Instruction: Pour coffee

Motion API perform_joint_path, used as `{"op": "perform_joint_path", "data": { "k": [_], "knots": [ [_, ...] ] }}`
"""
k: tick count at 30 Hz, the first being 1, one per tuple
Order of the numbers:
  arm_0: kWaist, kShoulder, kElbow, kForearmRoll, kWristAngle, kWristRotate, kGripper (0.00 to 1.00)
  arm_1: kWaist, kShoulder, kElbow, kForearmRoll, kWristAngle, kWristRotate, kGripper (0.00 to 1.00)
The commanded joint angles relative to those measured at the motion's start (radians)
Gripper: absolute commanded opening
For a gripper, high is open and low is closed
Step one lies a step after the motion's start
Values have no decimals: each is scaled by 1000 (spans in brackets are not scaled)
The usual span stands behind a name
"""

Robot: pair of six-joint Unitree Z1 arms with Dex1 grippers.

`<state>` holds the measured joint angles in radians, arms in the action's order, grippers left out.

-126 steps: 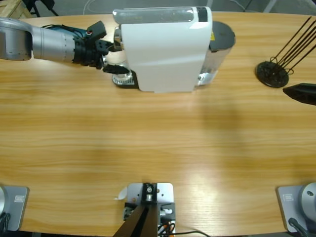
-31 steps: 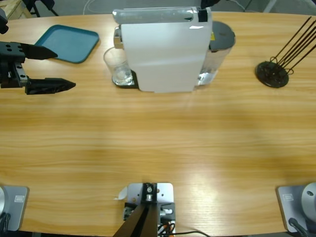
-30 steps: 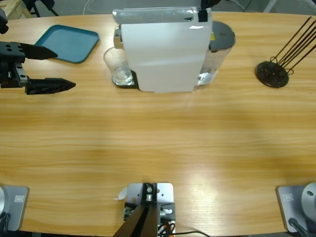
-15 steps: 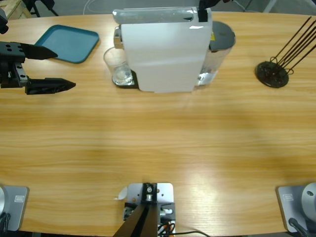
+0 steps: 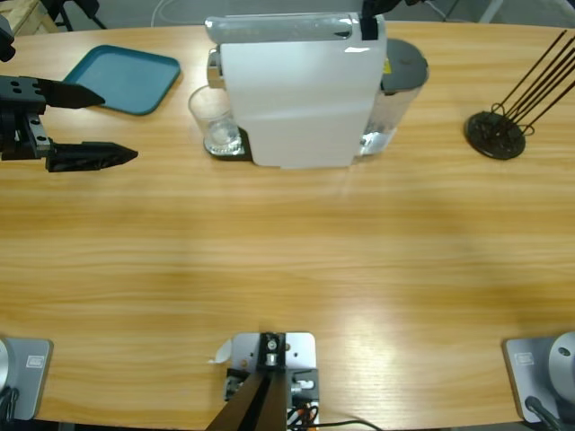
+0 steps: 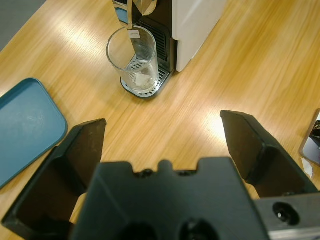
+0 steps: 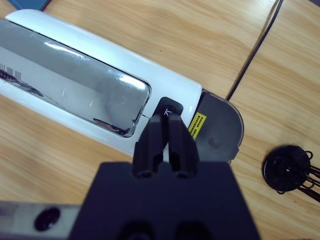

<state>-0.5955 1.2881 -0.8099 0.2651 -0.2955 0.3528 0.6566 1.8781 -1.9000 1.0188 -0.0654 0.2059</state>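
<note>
Right end effector (image 7: 168, 120), jaws together, sits over the black button (image 7: 170, 109) on the white coffee machine (image 5: 296, 90). Press straight down, centred, without sliding off. Left end effector (image 5: 85, 124), jaws apart, stands clear of the empty glass (image 6: 134, 57) under the spout.

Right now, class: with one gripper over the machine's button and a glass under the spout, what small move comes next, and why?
Probably the right gripper, shut with its tips at the black button on the white coffee machine, should press down. The glass already stands on the drip tray under the spout and looks empty of coffee, and the left gripper waits open, clear of it.
</note>
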Motion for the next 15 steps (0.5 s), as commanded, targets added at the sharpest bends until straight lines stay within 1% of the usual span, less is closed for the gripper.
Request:
{"op": "perform_joint_path", "data": {
  "k": [1, 2, 5, 9, 15],
  "knots": [
    [0, 26, 23, -12, 12, -15, 1000, 36, -109, -50, -14, -55, -58, 904],
    [0, 25, 23, -12, 10, -15, 1000, 44, -139, -47, -16, -54, -54, 997],
    [0, 23, 20, -12, 6, -15, 1000, 63, -203, 31, -22, -45, -43, 1000],
    [0, 10, 17, -12, 8, -14, 1000, 69, -264, 166, -75, -40, -19, 1000],
    [0, -6, 24, -10, 12, -15, 1000, 71, -269, 182, -86, -42, -12, 1000]
  ]
}}
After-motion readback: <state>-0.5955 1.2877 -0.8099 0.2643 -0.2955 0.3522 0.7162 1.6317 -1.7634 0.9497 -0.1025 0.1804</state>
